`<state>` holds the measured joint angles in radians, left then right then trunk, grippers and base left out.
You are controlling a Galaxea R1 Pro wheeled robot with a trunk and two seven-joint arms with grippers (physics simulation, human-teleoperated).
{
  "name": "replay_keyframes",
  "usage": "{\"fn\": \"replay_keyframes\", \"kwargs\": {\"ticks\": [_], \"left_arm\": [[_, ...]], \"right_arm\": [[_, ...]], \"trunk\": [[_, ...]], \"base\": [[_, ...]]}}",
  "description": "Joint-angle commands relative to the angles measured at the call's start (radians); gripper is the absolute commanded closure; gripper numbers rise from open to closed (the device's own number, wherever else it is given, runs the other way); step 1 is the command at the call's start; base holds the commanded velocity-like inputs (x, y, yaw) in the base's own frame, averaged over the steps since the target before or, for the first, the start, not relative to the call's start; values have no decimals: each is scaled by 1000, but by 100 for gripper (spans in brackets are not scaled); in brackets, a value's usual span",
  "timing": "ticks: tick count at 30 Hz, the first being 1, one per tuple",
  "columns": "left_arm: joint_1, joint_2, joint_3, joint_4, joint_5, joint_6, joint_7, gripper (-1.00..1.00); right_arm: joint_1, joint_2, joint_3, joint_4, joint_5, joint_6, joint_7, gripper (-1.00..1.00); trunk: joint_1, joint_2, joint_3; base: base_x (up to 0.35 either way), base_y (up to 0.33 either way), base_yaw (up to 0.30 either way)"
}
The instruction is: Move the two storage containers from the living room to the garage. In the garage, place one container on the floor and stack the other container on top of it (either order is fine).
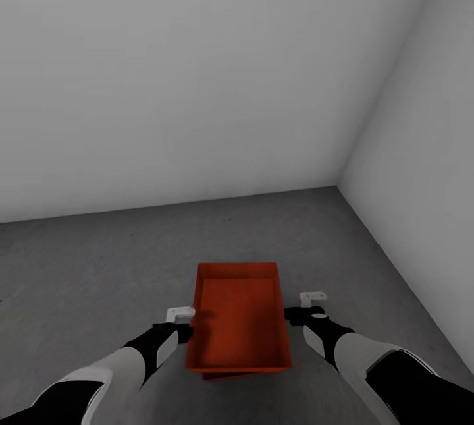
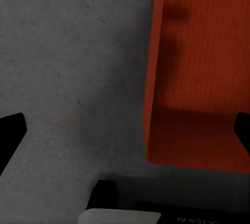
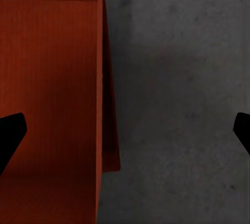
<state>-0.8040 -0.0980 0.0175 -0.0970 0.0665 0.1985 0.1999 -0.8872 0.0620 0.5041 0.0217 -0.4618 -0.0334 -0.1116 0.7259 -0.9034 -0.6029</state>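
Two orange-red storage containers stand stacked on the dark grey concrete floor (image 1: 99, 260) of the garage. The upper container (image 1: 238, 319) hides most of the lower one, whose edge (image 1: 227, 375) peeks out at the near side. My left gripper (image 1: 183, 321) hangs open beside the stack's left wall, and my right gripper (image 1: 301, 306) hangs open beside its right wall. In the left wrist view the container (image 2: 203, 78) lies under one spread fingertip (image 2: 242, 130). The right wrist view has the upper container (image 3: 49, 78) with the lower one's side (image 3: 110, 130) jutting out beside it.
A plain pale grey wall (image 1: 197, 82) stands behind the stack, and a second wall (image 1: 428, 148) meets it in a corner at the back right. Bare concrete stretches to the left and ahead of the stack.
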Motion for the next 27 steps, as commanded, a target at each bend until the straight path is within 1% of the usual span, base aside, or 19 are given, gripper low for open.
{"fn": "replay_keyframes", "kwargs": {"ticks": [1,6,18,20,22,24,27], "left_arm": [[0,1,1,-5,11,5,3,-100],[0,3,1,-8,17,4,3,-100],[0,7,2,0,17,4,3,-100],[0,20,1,3,20,4,2,-100],[0,44,1,4,23,4,1,-100],[0,63,2,6,34,4,-9,-100],[0,74,2,13,46,4,-24,-100]], "right_arm": [[-1,1,8,2,-9,-3,-1,-100],[-1,1,8,3,-9,-3,-2,-100],[-1,-3,8,4,-10,-3,-2,-100],[-1,-5,7,4,-11,-3,-2,-100],[-1,-5,8,4,-11,-3,-2,-100],[-1,-6,8,5,-11,-3,-2,-100],[-1,-5,8,5,-11,-3,-2,-100]], "trunk": [[0,-1,1],[0,-1,9],[0,-1,28],[0,-1,31],[0,-1,34],[0,-1,37],[0,-1,42]], "base": [[0,0,0],[0,0,0],[0,0,0],[0,0,0],[0,0,0],[0,0,0],[0,0,0]]}}
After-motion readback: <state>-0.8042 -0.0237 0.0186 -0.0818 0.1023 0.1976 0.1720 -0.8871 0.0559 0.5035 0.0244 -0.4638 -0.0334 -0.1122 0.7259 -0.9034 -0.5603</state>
